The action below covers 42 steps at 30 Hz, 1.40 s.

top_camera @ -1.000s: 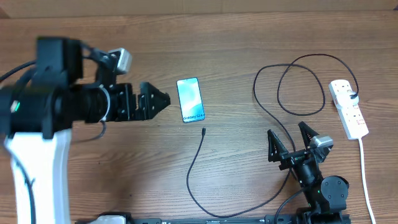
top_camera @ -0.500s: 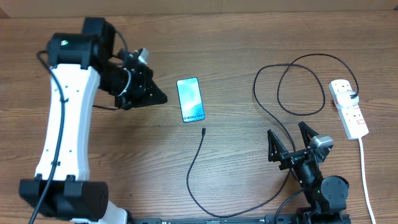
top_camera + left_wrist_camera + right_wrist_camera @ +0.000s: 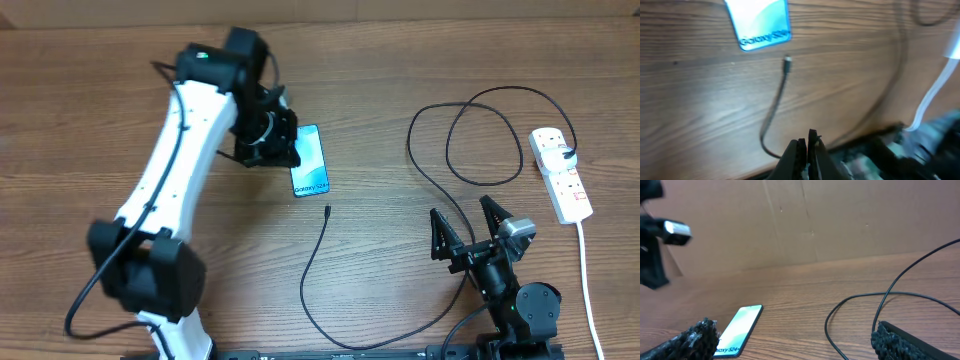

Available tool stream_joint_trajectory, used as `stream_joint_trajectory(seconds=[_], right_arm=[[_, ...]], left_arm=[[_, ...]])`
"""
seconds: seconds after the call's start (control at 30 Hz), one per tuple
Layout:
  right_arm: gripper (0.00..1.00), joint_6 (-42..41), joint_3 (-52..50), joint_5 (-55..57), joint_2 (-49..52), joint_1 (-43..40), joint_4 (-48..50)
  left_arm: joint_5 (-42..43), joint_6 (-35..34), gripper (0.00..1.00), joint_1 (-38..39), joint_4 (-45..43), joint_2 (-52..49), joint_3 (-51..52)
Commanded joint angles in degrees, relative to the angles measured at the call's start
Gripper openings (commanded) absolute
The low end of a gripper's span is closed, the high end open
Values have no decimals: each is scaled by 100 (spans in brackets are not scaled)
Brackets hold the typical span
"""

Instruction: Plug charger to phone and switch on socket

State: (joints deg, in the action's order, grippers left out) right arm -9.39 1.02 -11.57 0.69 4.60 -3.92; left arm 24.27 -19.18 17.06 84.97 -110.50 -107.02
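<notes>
Only the left wrist view shows the left tool closed, seemingly empty; the right tool gapes.

Blue-screened phone lies flat; black charger tip just below it; white socket far right.

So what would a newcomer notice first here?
The bright blue phone mid-table stands out, with the big white left arm bent over it, its tool shut. A thin black charger cable snakes from just below the phone to the white power strip at the far right.
</notes>
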Motion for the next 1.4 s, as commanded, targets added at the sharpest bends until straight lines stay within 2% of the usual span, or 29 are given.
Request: stream_joint_trajectory(seconds=[0.0, 0.43, 0.7, 0.73, 0.8, 0.87, 0.9, 0.93, 1.0, 1.03, 1.07, 1.23, 1.37], right_arm=[[100, -24, -57, 57, -52, 26, 31], [100, -24, -57, 57, -52, 26, 31], [100, -24, -57, 57, -52, 26, 31], [100, -24, -57, 57, -52, 26, 31], [100, -24, -57, 57, -52, 26, 31], [100, -24, -57, 57, -52, 26, 31], [100, -24, -57, 57, -52, 26, 31], [100, -24, -57, 57, -52, 26, 28], [100, -24, -57, 57, -52, 26, 31], [100, -24, -57, 57, -52, 26, 31], [100, -24, -57, 57, -52, 26, 28], [100, -24, -57, 57, -52, 26, 28], [100, -24, -57, 57, -52, 26, 31]], left_arm=[[-713, -234, 4, 258, -140, -374, -109], [-734, -273, 4, 546, -302, -1871, -109], [-807, -273, 6, 546, -354, -2326, -109], [-866, -271, 9, 546, -407, -2326, -109], [-1005, -271, 24, 546, -522, -2326, -109], [-1102, -275, 35, 546, -640, -2326, -109], [-1141, -273, 47, 546, -702, -2326, -109], [-1172, -273, 64, 546, -776, -2326, -109], [-1185, -275, 71, 546, -874, -2326, -109], [-1200, -275, 81, 546, -935, -2326, -109], [-1235, -275, 100, 546, -1010, -2326, -109], [-1388, -315, 100, 546, -1318, -2326, -109], [-1781, -673, 100, 549, -1541, -2326, -107]])
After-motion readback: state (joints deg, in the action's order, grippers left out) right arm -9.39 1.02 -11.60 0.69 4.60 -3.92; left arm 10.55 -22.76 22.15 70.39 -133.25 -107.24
